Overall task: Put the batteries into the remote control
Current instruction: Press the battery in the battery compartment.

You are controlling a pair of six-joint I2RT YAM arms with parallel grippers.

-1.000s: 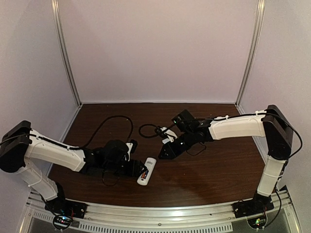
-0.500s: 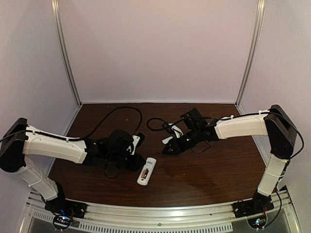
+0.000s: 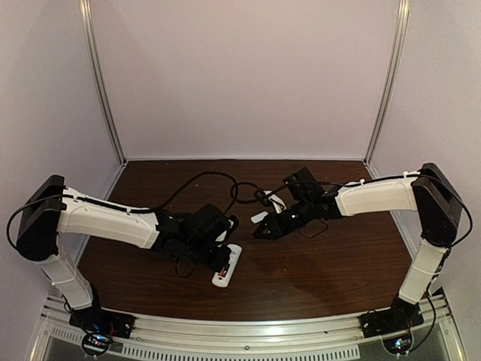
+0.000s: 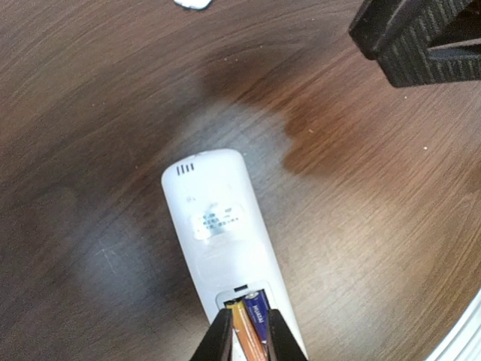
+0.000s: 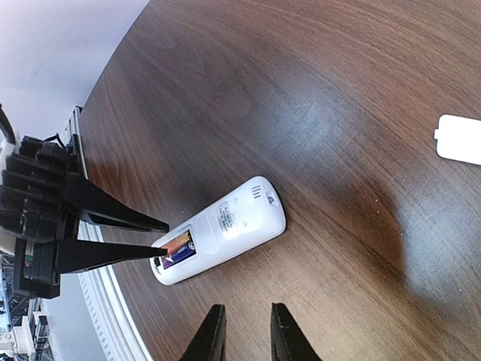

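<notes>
- Remote control (image 4: 218,241) lies back-up on the dark wood table (image 4: 90,113), near the front edge. Its battery bay (image 5: 178,248) is open at the end facing the arm bases.
- Two batteries (image 4: 250,320) sit in the bay, side by side and lengthwise. One is the orange battery (image 4: 242,331), the other shows dark blue. I see none loose.
- On my left gripper (image 4: 250,342), right over the bay, the fingers are drawn narrow with a slim gap. The orange battery shows between the tips. Pinching it or just straddling it, I can't tell.
- On my right gripper (image 5: 244,335), which hovers apart from the remote control on its far side, the jaws are slightly parted. Nothing is in them.
- Step, my read: seating the last cell, with loading nearly finished.
- Next move needs a small downward press so both cells sit flush. Then I let go and lift straight up so the cell doesn't drag back out. Polarity marks are unreadable from here.
- After that, probably the lid. One small white cover piece (image 5: 458,139) lies loose, well apart from the remote control, on the right arm's side.
- Count: one remote control, two batteries, one cover piece, two grippers.
</notes>
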